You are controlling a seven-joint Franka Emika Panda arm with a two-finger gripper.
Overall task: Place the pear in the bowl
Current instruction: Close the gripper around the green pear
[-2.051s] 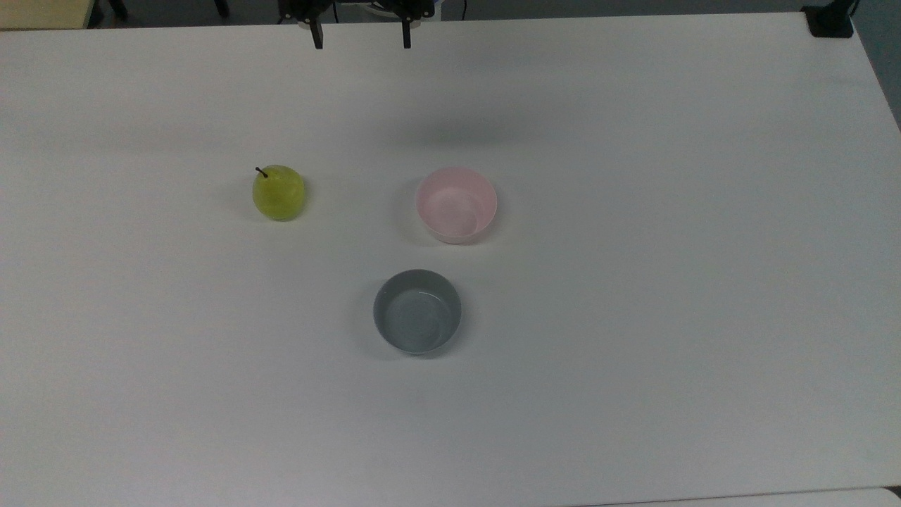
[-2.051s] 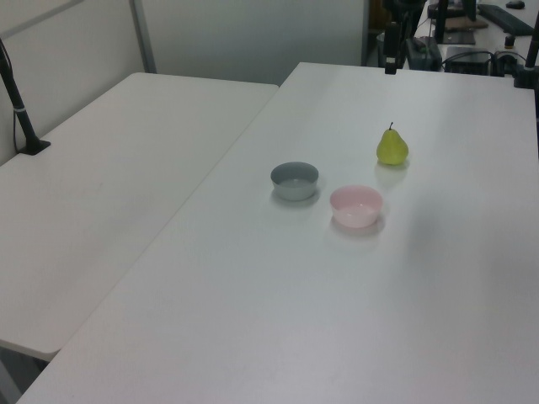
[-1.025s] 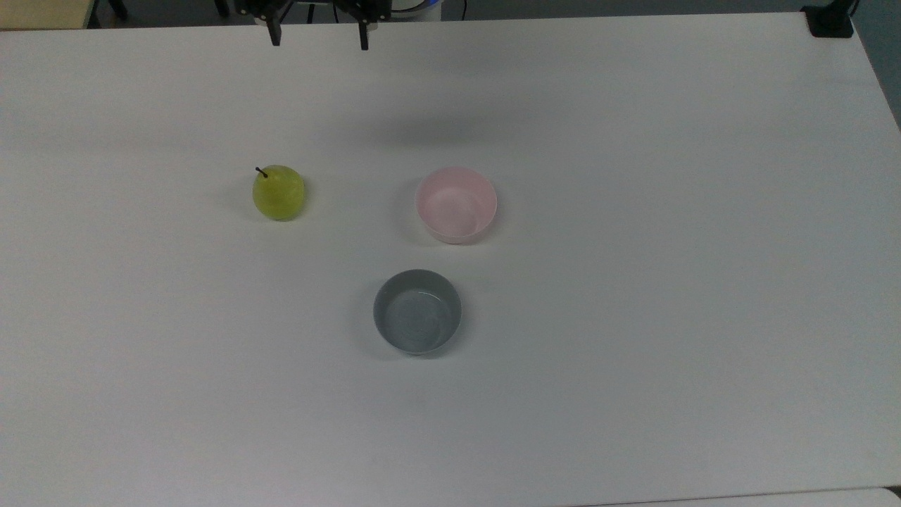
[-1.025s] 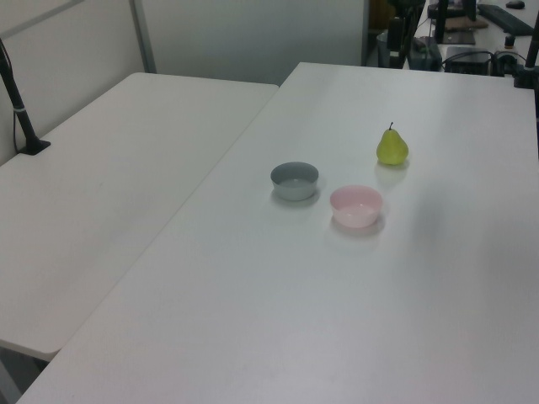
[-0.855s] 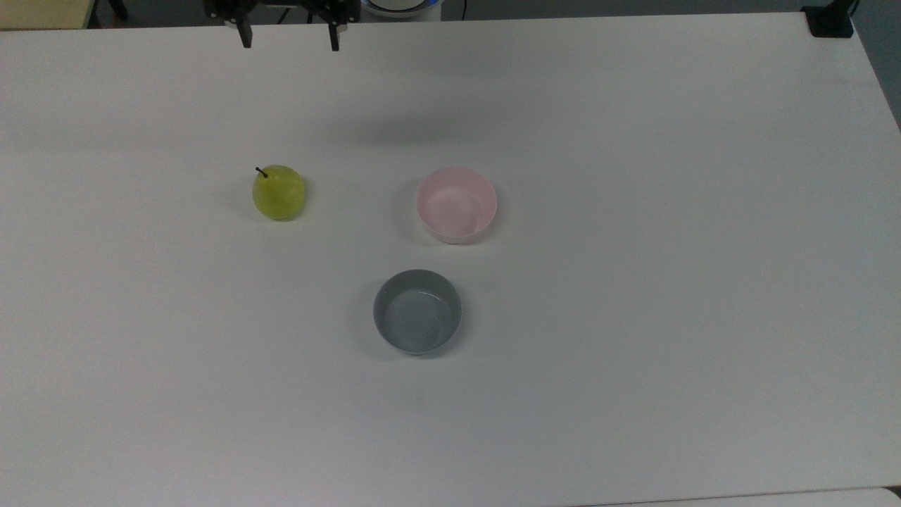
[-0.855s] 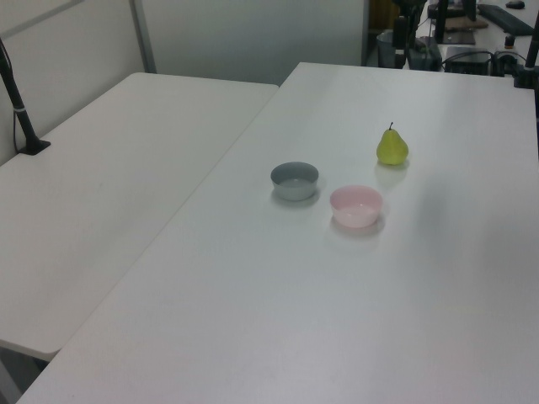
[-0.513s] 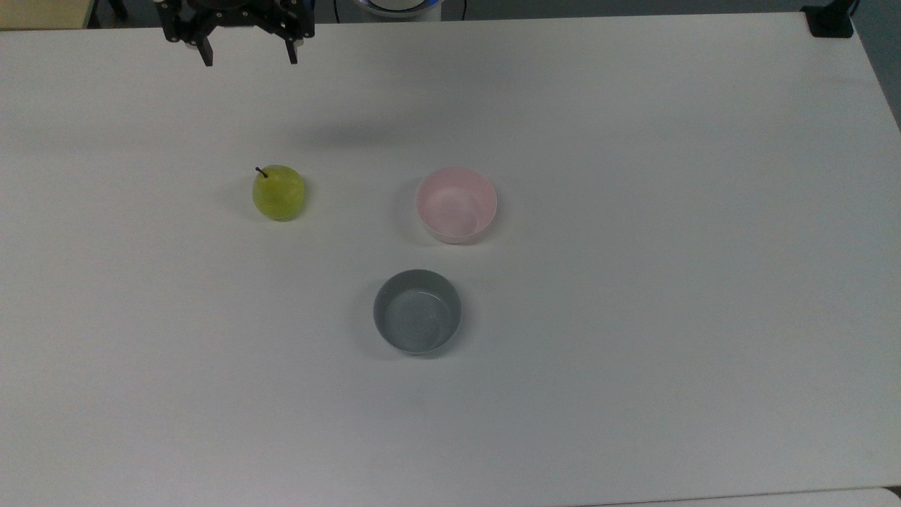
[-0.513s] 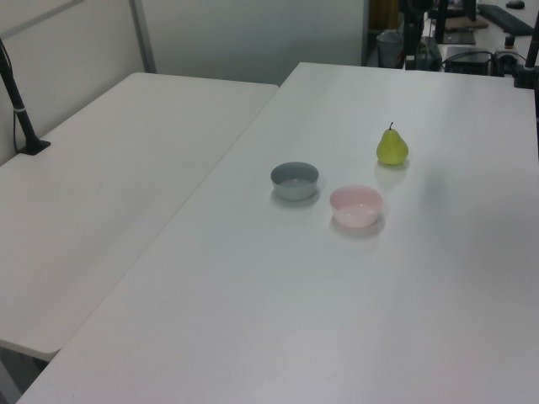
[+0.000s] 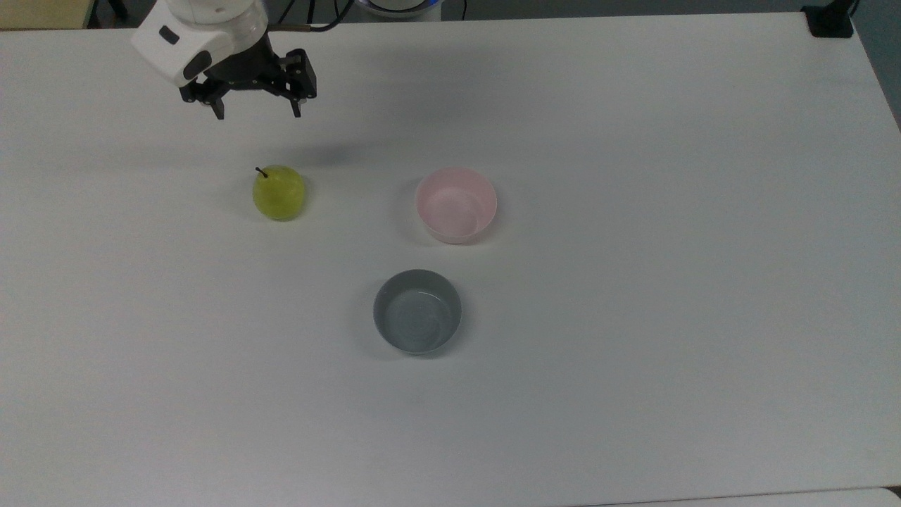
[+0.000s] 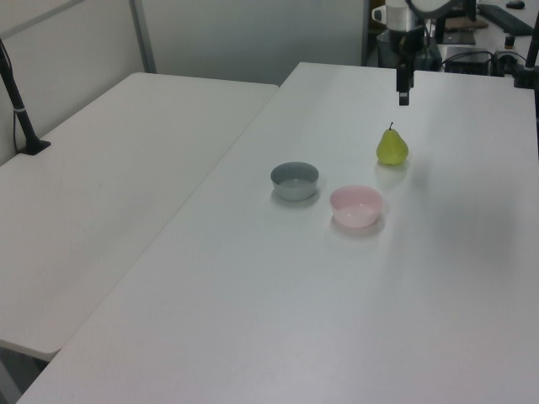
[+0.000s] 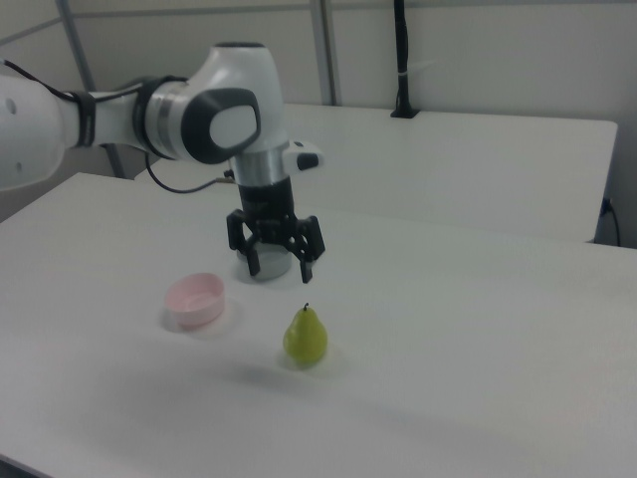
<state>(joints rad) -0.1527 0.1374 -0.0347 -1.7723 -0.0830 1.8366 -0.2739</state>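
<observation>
The yellow-green pear (image 9: 279,192) (image 10: 392,148) (image 11: 306,337) stands upright on the white table, its dark stem up. To the top view's right of it sits the pale pink bowl (image 9: 456,205) (image 10: 356,206) (image 11: 194,300), empty. My gripper (image 9: 258,112) (image 10: 403,96) (image 11: 280,267) hangs open in the air above the table, fingers pointing down, a little beyond the pear toward the table's far edge in the top view. Nothing is between its fingers.
A grey bowl (image 9: 417,311) (image 10: 295,180) sits in front of the pink one in the top view; in the right view my gripper covers most of it. A second white table (image 10: 109,168) adjoins on the left view's left. A black post (image 11: 401,60) stands behind.
My gripper has come in from the table's far edge, moving leftward in the top view and then down toward the pear. Pear and bowls have stayed put.
</observation>
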